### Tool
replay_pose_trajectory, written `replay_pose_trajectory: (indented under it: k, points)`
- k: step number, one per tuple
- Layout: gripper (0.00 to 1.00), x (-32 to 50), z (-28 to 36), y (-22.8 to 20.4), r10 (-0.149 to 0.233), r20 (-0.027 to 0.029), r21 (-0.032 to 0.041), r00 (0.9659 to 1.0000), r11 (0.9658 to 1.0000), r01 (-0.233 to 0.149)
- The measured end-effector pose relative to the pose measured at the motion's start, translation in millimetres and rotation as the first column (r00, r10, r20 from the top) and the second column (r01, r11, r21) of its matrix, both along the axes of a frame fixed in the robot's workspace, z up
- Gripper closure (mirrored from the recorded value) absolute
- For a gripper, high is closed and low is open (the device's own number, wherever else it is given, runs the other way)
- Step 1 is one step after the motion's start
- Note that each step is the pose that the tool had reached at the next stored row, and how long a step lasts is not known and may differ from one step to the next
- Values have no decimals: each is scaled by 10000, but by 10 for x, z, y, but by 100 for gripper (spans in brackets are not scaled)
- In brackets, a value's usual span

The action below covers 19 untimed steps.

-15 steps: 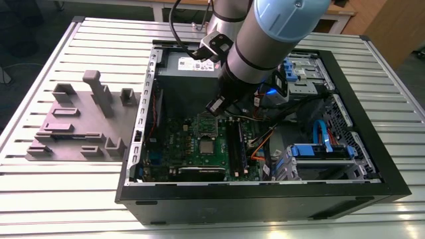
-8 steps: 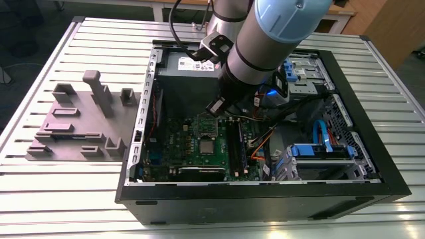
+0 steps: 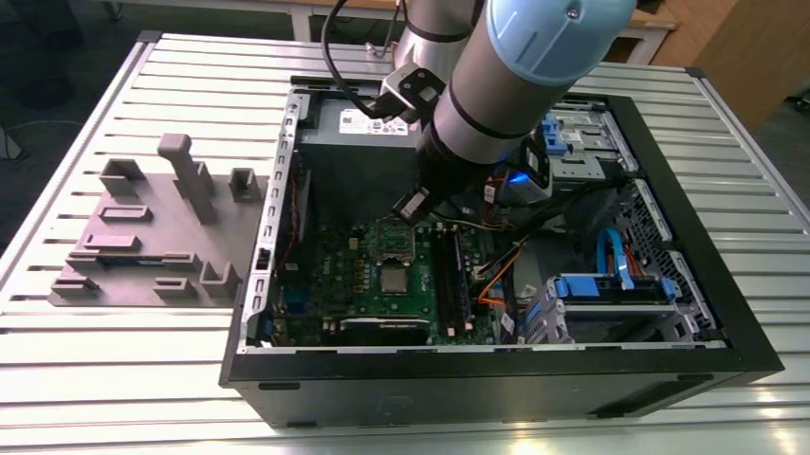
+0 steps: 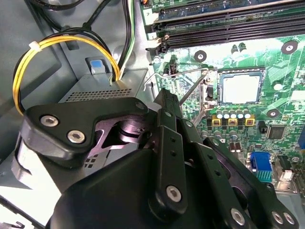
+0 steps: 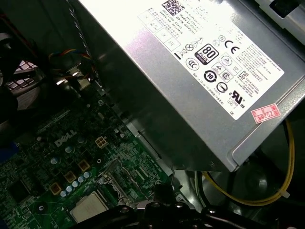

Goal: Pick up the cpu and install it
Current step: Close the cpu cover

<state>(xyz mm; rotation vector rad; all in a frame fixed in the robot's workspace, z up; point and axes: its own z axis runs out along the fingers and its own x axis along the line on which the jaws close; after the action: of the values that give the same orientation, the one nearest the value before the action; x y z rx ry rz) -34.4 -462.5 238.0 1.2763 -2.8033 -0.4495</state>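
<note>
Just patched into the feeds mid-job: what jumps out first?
The arm plunges into the open computer case, its end effector low over the green motherboard. The cpu sits in its socket, silver top showing, by the raised frame. The grey power supply stands beside the board.

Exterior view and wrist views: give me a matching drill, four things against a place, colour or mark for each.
1. cpu
2. power supply
3. cable loop
4. parts fixture

A. yellow
B. on the slatted table, outside the case
C. set into the green motherboard
D. bears a white label

Pairs: 1-C, 2-D, 3-A, 4-B
</note>
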Motion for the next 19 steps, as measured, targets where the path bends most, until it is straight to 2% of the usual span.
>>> replay_pose_trajectory:
  k: [19]
  points:
    - [90, 0, 0, -31, 0, -1, -1, 10000, 10000, 0]
